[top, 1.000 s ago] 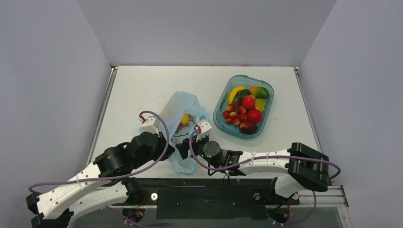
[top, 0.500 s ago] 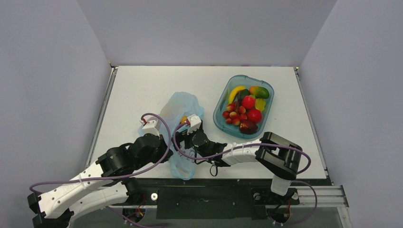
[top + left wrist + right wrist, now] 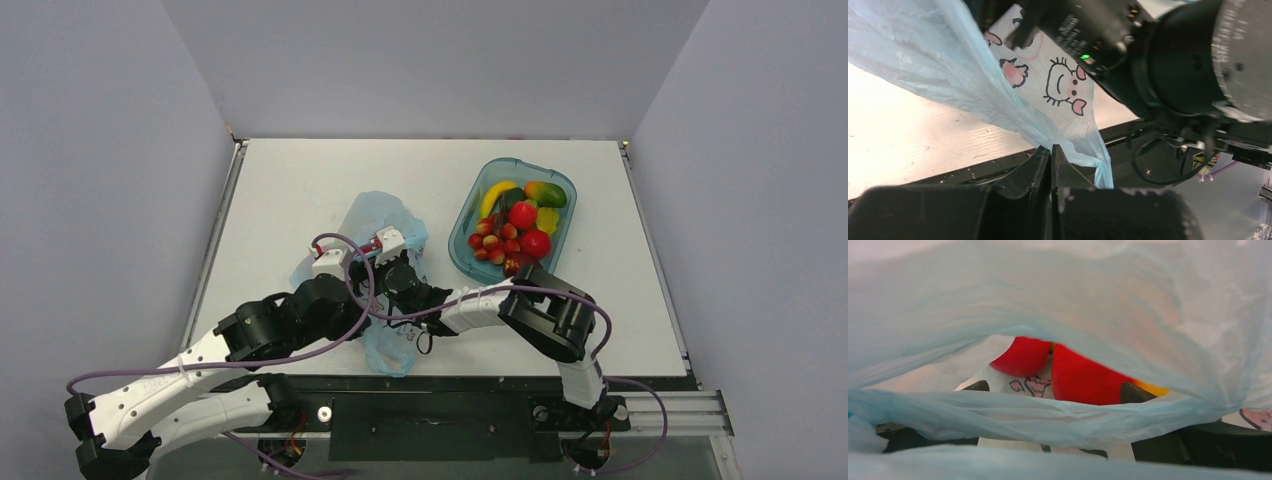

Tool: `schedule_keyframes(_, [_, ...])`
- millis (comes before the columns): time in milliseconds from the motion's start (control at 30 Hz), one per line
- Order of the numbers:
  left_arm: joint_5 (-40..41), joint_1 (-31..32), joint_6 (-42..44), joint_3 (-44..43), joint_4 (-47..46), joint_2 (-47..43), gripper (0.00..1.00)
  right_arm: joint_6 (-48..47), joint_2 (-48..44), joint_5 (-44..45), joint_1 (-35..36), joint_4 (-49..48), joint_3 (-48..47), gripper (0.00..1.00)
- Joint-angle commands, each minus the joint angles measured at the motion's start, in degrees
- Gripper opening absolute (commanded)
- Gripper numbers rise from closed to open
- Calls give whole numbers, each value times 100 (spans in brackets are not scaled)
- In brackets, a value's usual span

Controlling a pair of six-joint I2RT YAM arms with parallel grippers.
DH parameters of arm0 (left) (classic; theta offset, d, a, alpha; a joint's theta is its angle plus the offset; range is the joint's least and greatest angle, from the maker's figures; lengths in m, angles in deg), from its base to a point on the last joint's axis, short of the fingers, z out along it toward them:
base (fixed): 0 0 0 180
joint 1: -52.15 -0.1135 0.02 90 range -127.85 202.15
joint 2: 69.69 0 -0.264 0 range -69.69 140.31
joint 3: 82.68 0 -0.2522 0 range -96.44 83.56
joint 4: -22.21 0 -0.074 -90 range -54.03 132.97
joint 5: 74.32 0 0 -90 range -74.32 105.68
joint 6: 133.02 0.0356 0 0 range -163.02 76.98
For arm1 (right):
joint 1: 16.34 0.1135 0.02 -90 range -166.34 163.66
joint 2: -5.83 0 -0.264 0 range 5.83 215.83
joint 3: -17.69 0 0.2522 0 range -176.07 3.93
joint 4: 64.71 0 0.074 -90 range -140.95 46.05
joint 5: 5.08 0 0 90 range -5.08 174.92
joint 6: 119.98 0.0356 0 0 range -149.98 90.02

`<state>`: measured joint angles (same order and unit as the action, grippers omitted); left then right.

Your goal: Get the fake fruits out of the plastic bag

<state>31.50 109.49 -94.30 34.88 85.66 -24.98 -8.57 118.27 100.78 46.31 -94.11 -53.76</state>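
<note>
Where the bag [image 3: 948, 75] trails toward the arms' bases, the left claw [image 3: 1051, 150] is clamped flat on a twisted tail of its film. Beyond that, the right claw [image 3: 1053, 388] sits inside the bag's mouth, fingers [image 3: 975, 386] spread apart and gripping nothing. Straight ahead, just past the fingertips, lies the red apple [image 3: 1083, 380] (the red bulge to its left may be part of it), with a sliver of yellow fruit [image 3: 1154, 389] behind it. The right arm is nearer, so a short straight push should bracket the apple.

The plastic bag [image 3: 375, 215] lies on the table [image 3: 290, 190]. The tub [image 3: 487, 180] stands right of the bag. The fake fruits [image 3: 1083, 382] lie inside the tub and the bag.
</note>
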Motion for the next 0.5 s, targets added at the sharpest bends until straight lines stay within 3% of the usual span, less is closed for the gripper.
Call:
schedule_keyframes(0, [-87,27,58,-167,-263,-29,0,-178,501,151,17,-219,-665,100])
schedule_keyframes(167, [-127,23,-90,131,-351,-234,0,-119,1172,857,18,432,-1477,98])
schedule_keyframes(300, [-55,29,-206,226,-92,-503,0,-296,1262,961,-8,501,-1562,77])
schedule_keyframes(400, [100,27,-284,284,59,-718,0,-373,1287,690,-55,503,-1598,70])
schedule_keyframes(467, [180,27,-319,304,186,-841,0,-441,1307,527,-75,566,-1664,57])
